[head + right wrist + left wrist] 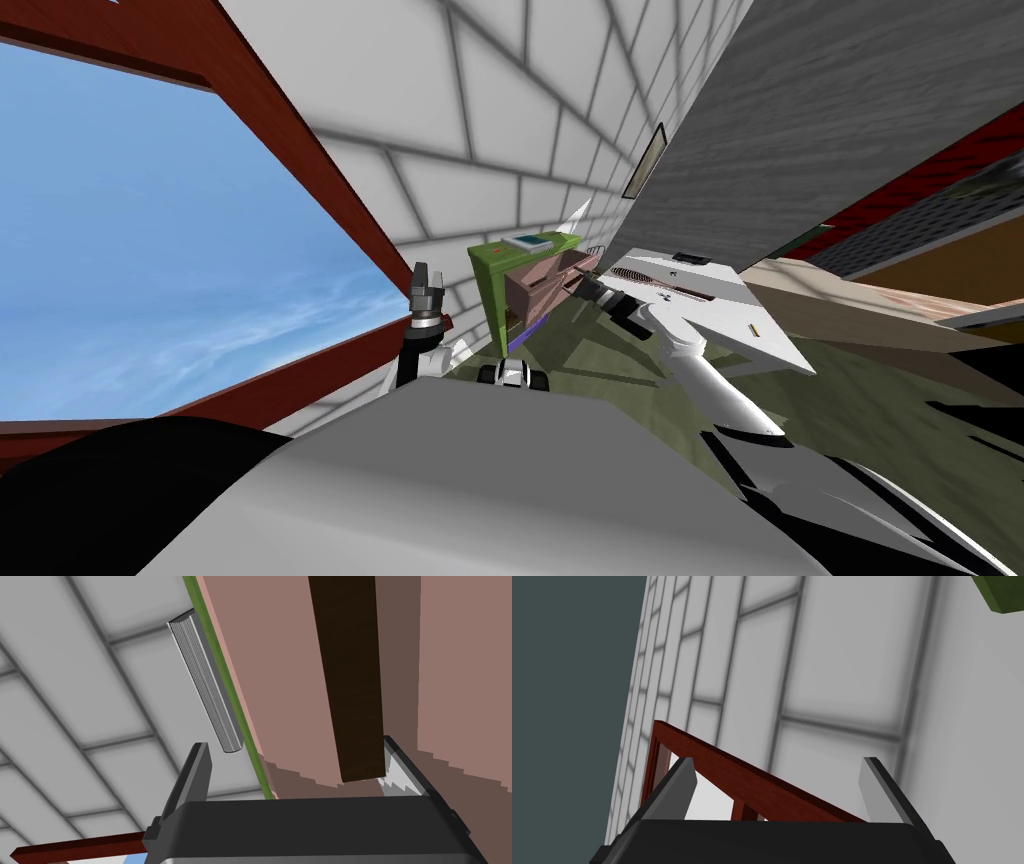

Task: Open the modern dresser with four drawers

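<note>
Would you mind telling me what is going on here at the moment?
The robot is working at the green dresser. Its right gripper is up against a pinkish-brown drawer front, fingers open, with the dark bar handle between them, close to one finger. Nothing is clamped yet. In the head view the drawers seem to stand slightly proud of the green body. The left gripper is open and empty, raised beside the red-brown window frame.

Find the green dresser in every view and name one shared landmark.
Head view: dresser at centre, right gripper at its drawers.
Left wrist view: its green corner, beyond the open left gripper.
Right wrist view: pink drawer fronts, dark handle between open fingers.
Shared: red-brown window frame.
</note>
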